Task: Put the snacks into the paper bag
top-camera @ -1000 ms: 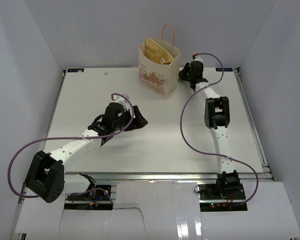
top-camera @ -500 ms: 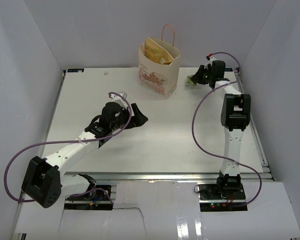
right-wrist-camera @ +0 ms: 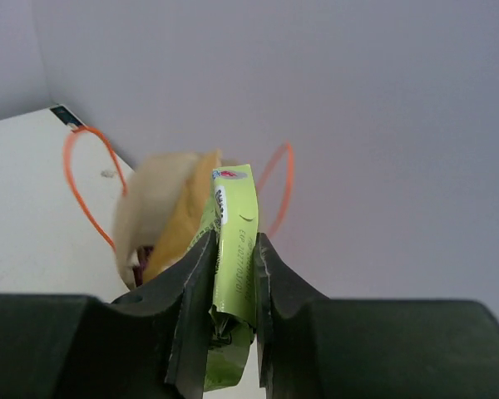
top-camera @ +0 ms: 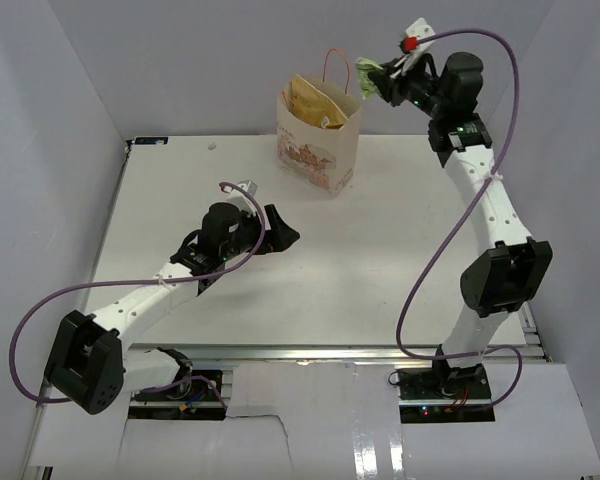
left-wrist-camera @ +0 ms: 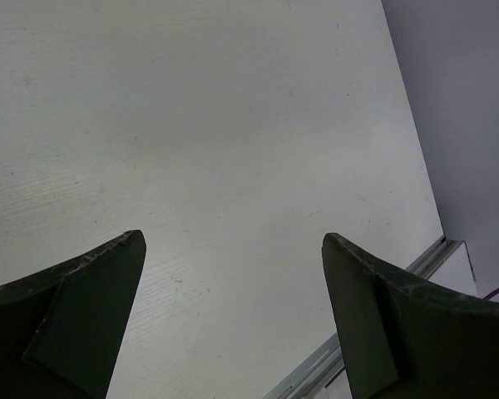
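Raised from near the counter [top-camera: 380, 250], the right arm now holds the yellow-green bar [right-wrist-camera: 233, 249] up beside the bag [top-camera: 315, 150] mouth, with the right fingers [right-wrist-camera: 190, 307] clamped on it. Centre the bar over the opening before release. Left fingers [left-wrist-camera: 83, 307] are spread wide and hold nothing.

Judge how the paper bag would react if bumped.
Probably tips or slides easily: the paper bag stands tall and unheld, the right tool busy gripping a bar. Thin walls likely crumple. The chip packet poking out may make it top-heavy.

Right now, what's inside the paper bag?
A yellow-tan chip bag sticks out of the top of the paper bag. Anything lower down is hidden by its walls.
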{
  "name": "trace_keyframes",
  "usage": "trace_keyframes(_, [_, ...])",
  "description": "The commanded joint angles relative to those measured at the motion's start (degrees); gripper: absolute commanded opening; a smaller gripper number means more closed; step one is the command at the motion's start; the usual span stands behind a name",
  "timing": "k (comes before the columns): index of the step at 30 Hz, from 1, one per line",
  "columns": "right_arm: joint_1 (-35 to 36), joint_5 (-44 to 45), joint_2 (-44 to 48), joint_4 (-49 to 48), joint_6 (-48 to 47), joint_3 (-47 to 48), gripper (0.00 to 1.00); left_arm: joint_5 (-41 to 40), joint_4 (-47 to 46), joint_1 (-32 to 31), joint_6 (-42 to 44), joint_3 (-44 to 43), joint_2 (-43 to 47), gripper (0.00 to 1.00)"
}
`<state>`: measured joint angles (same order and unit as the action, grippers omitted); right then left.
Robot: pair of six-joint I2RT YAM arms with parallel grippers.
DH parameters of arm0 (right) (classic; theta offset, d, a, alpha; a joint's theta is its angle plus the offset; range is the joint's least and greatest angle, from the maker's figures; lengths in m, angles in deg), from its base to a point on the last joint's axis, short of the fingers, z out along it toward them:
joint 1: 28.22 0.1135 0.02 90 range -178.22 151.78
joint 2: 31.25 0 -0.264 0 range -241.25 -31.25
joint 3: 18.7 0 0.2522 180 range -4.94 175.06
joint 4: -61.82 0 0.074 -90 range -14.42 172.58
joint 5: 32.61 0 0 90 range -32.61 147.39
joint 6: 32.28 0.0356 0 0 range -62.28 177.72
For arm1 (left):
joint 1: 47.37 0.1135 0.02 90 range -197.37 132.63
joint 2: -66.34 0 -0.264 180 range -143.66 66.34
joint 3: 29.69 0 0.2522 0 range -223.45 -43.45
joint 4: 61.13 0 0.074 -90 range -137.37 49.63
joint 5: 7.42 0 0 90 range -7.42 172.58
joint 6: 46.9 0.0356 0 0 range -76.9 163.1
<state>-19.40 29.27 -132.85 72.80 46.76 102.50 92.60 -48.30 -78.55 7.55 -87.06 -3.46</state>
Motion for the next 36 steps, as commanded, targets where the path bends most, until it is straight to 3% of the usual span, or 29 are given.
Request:
trace_keyframes(1, [7.0,5.6,-5.0,4.7,-9.7,5.4,0.08,2.9,-1.7,0.5,1.4,-0.6,0.0,0.98])
trace_keyframes(7, [13.2,13.8,-17.9,8.2,-14.3,23.2,0.08,3.4,-1.3,0.5,1.5,0.6,2.7,0.98])
trace_keyframes(14, [16.7,16.2,-21.0,4.9,-18.7,20.5,0.08,2.8,-1.4,0.5,0.3,2.8,5.6,0.98])
trace_keyframes(16, [16.8,15.6,-20.6,5.5,-18.8,19.2,0.25,2.7,-1.3,0.5,0.3,2.8,5.6,0.98])
trace_keyframes(17, [16.8,15.3,-20.2,6.0,-18.7,18.8,0.35,2.6,-1.3,0.5,0.3,2.7,5.6,0.98])
trace_keyframes(18, [16.8,15.1,-19.0,6.4,-18.5,18.3,0.54,2.6,-1.3,0.5,0.3,2.6,5.4,0.98])
trace_keyframes(21, [16.2,15.9,-15.3,7.5,-16.6,16.7,0.81,2.6,-1.1,0.6,0.3,2.1,4.7,0.98])
trace_keyframes(24, [13.5,14.9,-10.9,11.5,-9.8,17.5,0.98,2.4,0.0,0.6,0.7,0.6,3.5,0.98])
trace_keyframes(26, [10.6,14.4,-7.1,18.2,-3.8,16.8,0.90,2.6,0.6,0.6,1.2,-0.7,3.1,0.98])
trace_keyframes(28, [7.7,11.7,-2.9,22.9,0.0,12.6,0.90,2.9,0.6,0.7,1.6,-1.6,3.0,0.98])
trace_keyframes(30, [2.6,8.1,5.2,23.8,2.8,1.1,0.90,3.0,1.4,0.8,2.4,-2.0,3.3,0.98])
trace_keyframes(32, [-1.0,9.6,10.4,25.2,2.2,-6.7,0.90,2.8,2.4,0.9,2.9,-2.5,3.7,0.98])
trace_keyframes(36, [-4.9,21.0,24.5,26.9,0.0,-24.3,0.90,2.6,4.2,1.1,4.4,-4.3,4.1,0.98])
